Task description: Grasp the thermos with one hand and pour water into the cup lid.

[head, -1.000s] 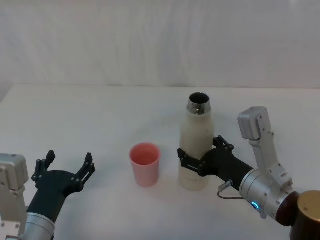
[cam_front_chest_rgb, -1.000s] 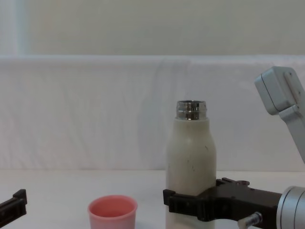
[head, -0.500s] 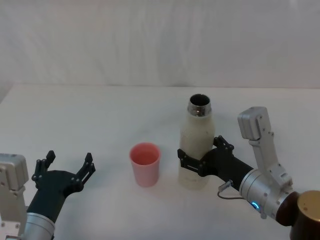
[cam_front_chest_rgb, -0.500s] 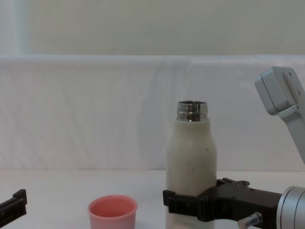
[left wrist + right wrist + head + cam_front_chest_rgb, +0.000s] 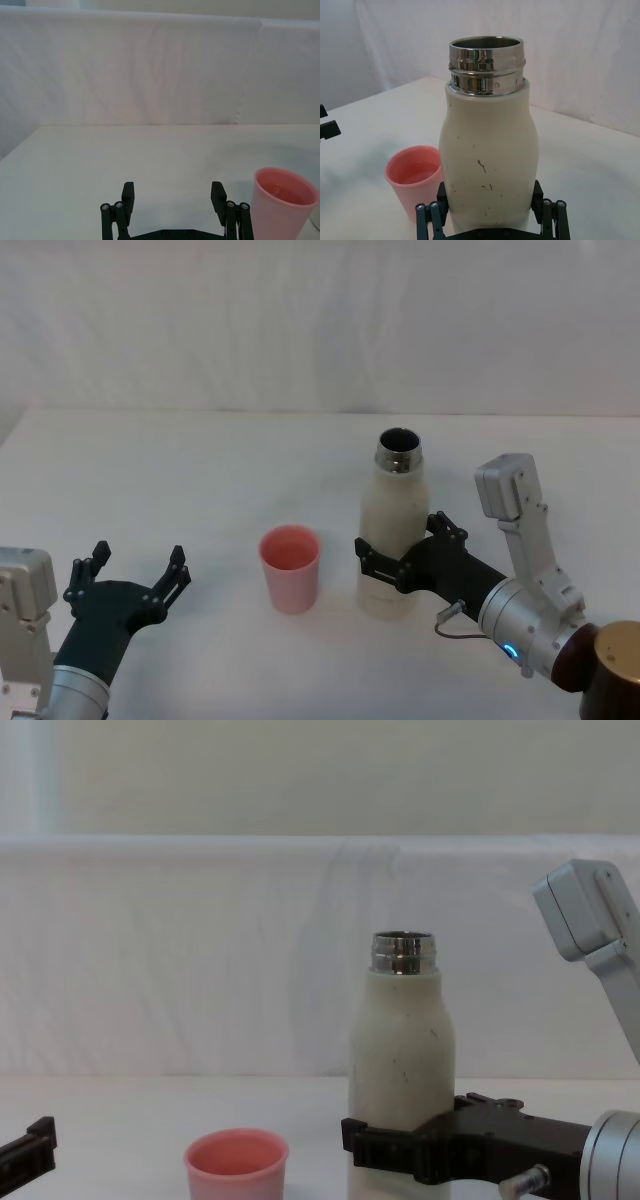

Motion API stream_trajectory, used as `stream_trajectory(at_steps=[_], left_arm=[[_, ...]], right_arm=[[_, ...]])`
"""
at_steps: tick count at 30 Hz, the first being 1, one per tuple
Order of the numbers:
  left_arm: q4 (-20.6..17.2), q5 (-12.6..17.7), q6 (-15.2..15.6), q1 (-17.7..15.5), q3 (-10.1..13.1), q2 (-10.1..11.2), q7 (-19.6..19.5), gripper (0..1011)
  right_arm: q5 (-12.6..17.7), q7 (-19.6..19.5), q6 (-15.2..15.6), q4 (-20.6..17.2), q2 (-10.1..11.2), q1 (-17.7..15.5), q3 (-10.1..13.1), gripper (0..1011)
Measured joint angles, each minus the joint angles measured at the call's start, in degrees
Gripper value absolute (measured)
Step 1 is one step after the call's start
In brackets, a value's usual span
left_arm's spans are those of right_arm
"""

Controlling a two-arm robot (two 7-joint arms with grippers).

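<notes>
The thermos (image 5: 392, 530) stands upright right of table (image 5: 200, 470) centre, its neck open, with the right gripper (image 5: 400, 560) open round its lower body. The cup (image 5: 291, 567) sits just beside it at 9 o'clock, nothing between them. Further at 9, the left gripper (image 5: 130, 580) hovers low, jaws wide.

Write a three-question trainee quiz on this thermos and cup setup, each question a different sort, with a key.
1. True or false: the right claw is shut on the lower body of the thermos.
2. Multiple choice: the pink cup stands A) on the thermos's left, upright; B) tipped over behind it; C) inside the left claw.
3. Fill in: the left claw rests near the table's front left, fingers ____ and holding nothing.

Key: 1 false; 2 A; 3 open.
</notes>
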Motion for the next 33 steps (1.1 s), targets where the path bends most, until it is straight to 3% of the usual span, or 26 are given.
stream_trajectory(at_steps=[20, 33], left_arm=[[0.0, 0.0, 0.0, 0.0, 0.0, 0.0, 0.0, 1001], [0.0, 0.0, 0.0, 0.0, 0.0, 0.0, 0.0, 1001]], right_arm=[[1.4, -0.4, -1.5, -3.0, 2.6, -2.5, 0.2, 1000], [2.8, -0.6, -3.6, -6.4, 5.0, -6.6, 1.3, 1000]])
